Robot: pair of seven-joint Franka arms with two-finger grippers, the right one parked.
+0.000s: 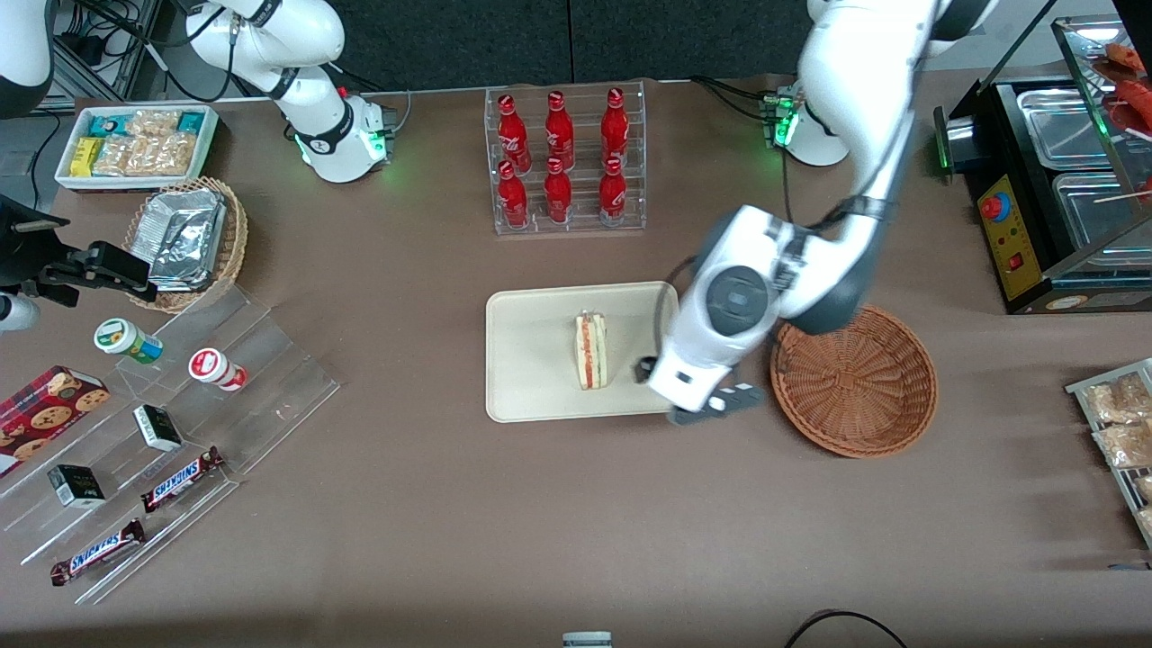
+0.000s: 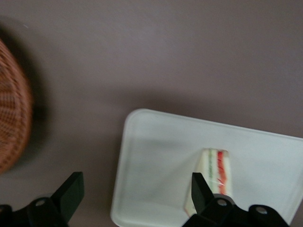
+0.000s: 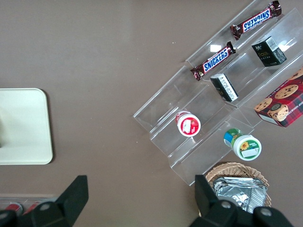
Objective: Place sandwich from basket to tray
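The sandwich stands on its edge in the middle of the cream tray, its red and green filling showing. The reddish-brown woven basket is empty and sits beside the tray, toward the working arm's end. My left gripper is open and empty, hovering over the tray's edge that is closest to the basket, between the sandwich and the basket. The left wrist view shows the gripper above the tray, with the sandwich by one finger and the basket off to the side.
A clear rack of red cola bottles stands farther from the front camera than the tray. A food warmer and a rack of snack packets are at the working arm's end. Acrylic shelves with snacks, a tan basket and a white bin are at the parked arm's end.
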